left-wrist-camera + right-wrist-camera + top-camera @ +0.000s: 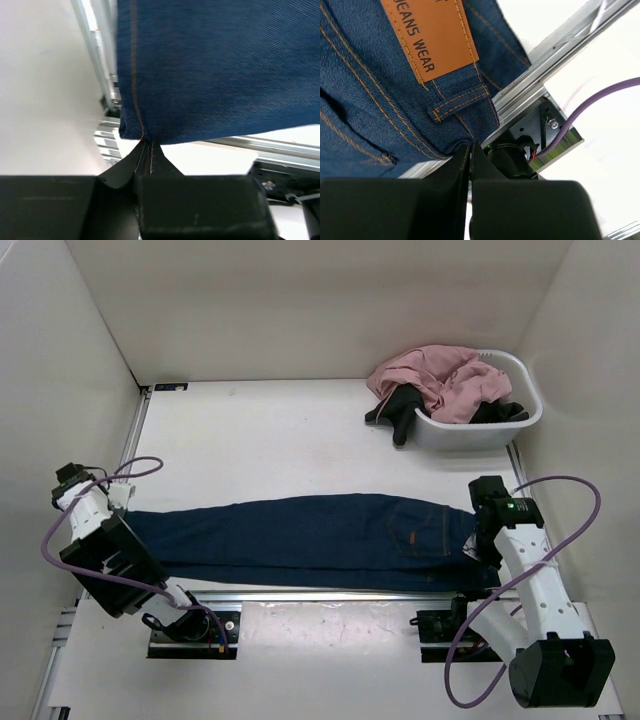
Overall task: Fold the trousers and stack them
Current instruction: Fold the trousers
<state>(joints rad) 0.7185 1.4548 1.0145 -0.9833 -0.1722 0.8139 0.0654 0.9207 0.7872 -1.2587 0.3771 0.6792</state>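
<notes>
The trousers point(300, 538), dark navy jeans folded lengthwise, lie stretched left to right across the near part of the table. My left gripper point(133, 527) is shut on the leg hem; in the left wrist view the fingertips point(145, 145) pinch the hem corner of the denim point(215, 70). My right gripper point(478, 548) is shut on the waistband end; in the right wrist view the gripper point(471, 147) closes on the waistband edge point(460, 130) below the orange-brown patch point(430, 35).
A white basket point(525, 418) stands at the back right with a pink garment point(430, 375) in it and a small black garment point(395, 412) hanging over its left rim. An aluminium rail point(330, 595) runs along the near edge. White walls close in both sides.
</notes>
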